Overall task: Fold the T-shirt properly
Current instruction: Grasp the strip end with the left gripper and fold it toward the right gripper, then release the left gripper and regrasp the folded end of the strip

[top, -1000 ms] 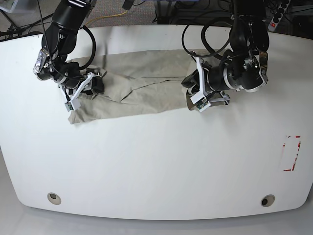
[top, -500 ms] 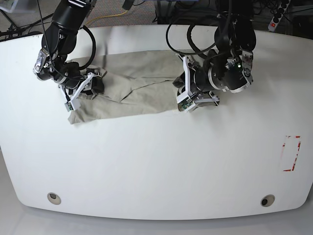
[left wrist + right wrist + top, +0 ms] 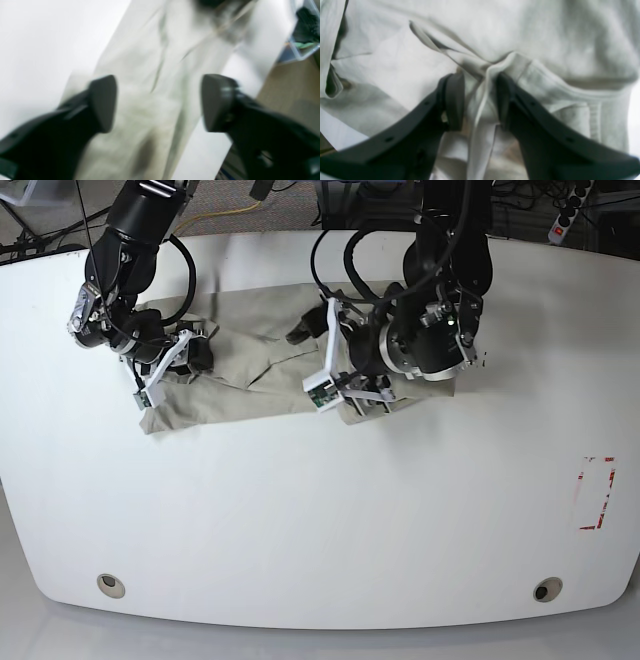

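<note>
The wrinkled khaki-beige cotton T-shirt (image 3: 250, 365) is pinched by the right end effector (image 3: 480, 100); the left end effector (image 3: 160, 102), spread open, should be lifted clear gently.

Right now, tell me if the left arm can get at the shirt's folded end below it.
Probably yes: the left gripper hangs open right over the T-shirt, with nothing between its fingers and the cloth.

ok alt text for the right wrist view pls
Close-up of the right claw pinching a bunched fold of the khaki T-shirt between its two dark fingers. Wrinkled fabric fills nearly the whole frame, with a ribbed hem at right.
</note>
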